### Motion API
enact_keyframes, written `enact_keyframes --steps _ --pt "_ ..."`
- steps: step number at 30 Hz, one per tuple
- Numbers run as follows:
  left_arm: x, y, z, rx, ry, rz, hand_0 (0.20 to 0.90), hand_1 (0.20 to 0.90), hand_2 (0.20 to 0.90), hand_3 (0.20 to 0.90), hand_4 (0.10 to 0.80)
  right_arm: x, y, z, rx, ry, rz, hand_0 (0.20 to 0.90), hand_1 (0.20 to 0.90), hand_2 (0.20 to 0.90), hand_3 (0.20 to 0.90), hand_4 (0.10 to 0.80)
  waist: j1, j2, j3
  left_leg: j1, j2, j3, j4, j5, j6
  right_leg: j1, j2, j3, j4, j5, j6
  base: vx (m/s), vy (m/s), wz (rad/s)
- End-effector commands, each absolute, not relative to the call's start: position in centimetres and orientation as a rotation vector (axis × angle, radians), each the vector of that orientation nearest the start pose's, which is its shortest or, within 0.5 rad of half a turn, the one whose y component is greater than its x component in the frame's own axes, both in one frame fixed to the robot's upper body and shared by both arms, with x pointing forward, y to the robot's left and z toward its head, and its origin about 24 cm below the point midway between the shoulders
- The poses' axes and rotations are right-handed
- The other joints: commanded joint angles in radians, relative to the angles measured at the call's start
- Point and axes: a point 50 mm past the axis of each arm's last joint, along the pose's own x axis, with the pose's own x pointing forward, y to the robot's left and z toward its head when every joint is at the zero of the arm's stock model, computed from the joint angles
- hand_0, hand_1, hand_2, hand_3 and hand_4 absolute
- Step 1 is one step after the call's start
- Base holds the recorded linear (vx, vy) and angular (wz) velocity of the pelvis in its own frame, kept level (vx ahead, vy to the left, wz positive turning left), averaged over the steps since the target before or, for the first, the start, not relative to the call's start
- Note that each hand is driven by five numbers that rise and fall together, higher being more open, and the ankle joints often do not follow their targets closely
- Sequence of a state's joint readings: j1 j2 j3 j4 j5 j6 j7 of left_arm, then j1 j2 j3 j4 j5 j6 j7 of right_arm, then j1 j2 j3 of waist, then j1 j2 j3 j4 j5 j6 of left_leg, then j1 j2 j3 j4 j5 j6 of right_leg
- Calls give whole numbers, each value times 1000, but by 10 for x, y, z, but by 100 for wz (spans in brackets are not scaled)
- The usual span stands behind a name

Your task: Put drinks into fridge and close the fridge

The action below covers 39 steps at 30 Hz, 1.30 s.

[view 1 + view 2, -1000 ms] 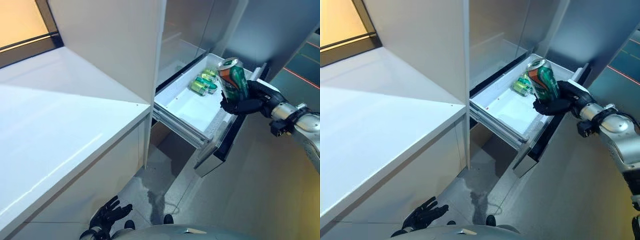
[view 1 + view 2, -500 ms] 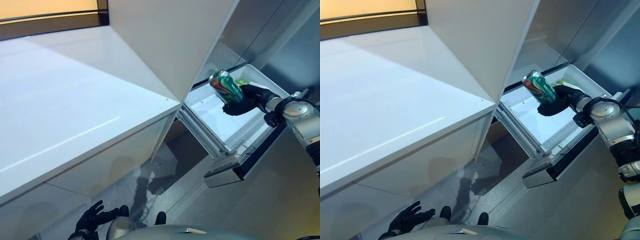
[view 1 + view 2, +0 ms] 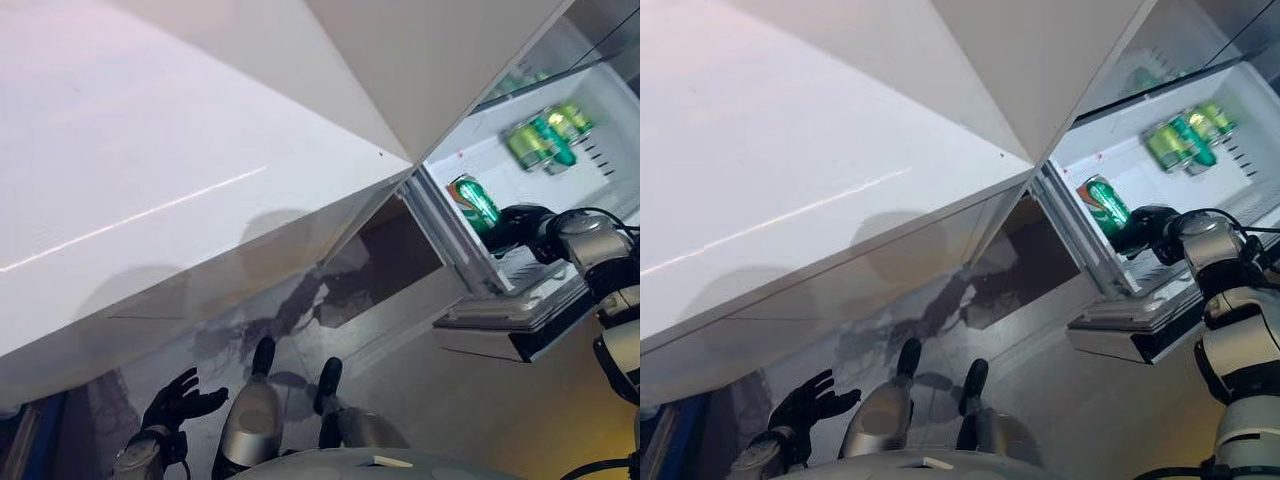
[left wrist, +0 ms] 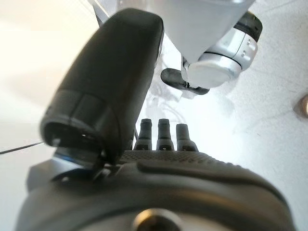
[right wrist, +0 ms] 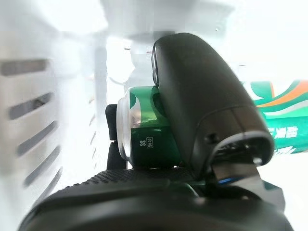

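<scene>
My right hand [image 3: 519, 226] is shut on a green and orange can [image 3: 474, 201] and holds it tilted inside the open white fridge drawer [image 3: 470, 165], near its front end. In the right wrist view the thumb [image 5: 202, 96] curls over the can [image 5: 144, 130]. Green cans [image 3: 540, 140] lie at the far end of the drawer. My left hand [image 3: 178, 399] hangs low near the floor with its fingers spread and holds nothing.
A white counter [image 3: 150, 170] fills the left and middle, its edge overhanging next to the drawer. The drawer's dark front panel [image 3: 520, 335] juts out at the lower right. Grey floor [image 3: 400, 400] lies below.
The camera has swung, so the whole scene has shifted. My right hand has lowered the can down into the drawer near its front end.
</scene>
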State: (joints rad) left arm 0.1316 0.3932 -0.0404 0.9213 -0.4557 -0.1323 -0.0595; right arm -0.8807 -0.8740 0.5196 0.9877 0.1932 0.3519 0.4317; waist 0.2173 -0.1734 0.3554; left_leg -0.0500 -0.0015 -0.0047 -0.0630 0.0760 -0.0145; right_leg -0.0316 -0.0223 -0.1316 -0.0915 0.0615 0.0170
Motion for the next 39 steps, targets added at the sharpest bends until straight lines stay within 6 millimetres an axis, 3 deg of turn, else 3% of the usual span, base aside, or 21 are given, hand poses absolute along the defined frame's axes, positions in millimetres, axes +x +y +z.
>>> enact_keyframes --steps 1,5,16,34,35,36,37,39 --pt "130 287 -111 -9 786 294 900 900 900 900 800 365 -347 219 -716 457 -85 300 300 300 200 100 16 6 -37 -38 -25 -83 -6 -73 13 -10 23 -24 22 -1 56 -16 -22 5" --pt "145 280 -105 -18 765 290 900 900 900 900 800 366 -349 219 -718 480 -106 300 300 300 200 100 26 16 -15 -65 -35 -96 -4 -64 12 -33 18 -35 28 1 53 -16 -5 7" --pt "154 278 -99 -39 739 275 900 900 900 900 800 365 -355 220 -731 561 -165 300 300 300 200 100 51 47 31 -112 -55 -125 3 -47 13 -73 11 -51 42 -1 46 -6 11 4" --pt "185 294 -77 -106 732 269 900 900 900 900 800 362 -359 225 -748 643 -165 300 300 300 200 100 41 94 36 -154 -59 -108 12 -36 13 -131 -1 -56 64 -7 36 -17 43 1" --pt "186 295 -78 -110 730 270 900 900 900 900 800 362 -358 225 -747 640 -167 476 476 476 406 306 39 96 40 -154 -59 -106 14 -36 13 -132 -2 -54 65 -7 35 -35 39 0" --pt "187 295 -78 -113 729 268 900 900 900 900 800 363 -358 224 -750 640 -170 524 524 524 461 361 38 97 40 -154 -59 -104 14 -35 13 -132 -3 -54 66 -7 35 -24 38 0" --pt "187 295 -78 -112 730 266 900 900 900 900 800 363 -358 224 -749 641 -172 900 900 900 900 800 37 98 41 -153 -60 -104 14 -34 13 -132 -3 -53 67 -6 35 0 0 0" --pt "188 294 -79 -111 732 266 900 900 900 900 800 363 -358 223 -746 642 -173 900 900 900 900 800 34 98 38 -152 -60 -102 15 -35 13 -132 -4 -51 68 -6 35 0 0 0"
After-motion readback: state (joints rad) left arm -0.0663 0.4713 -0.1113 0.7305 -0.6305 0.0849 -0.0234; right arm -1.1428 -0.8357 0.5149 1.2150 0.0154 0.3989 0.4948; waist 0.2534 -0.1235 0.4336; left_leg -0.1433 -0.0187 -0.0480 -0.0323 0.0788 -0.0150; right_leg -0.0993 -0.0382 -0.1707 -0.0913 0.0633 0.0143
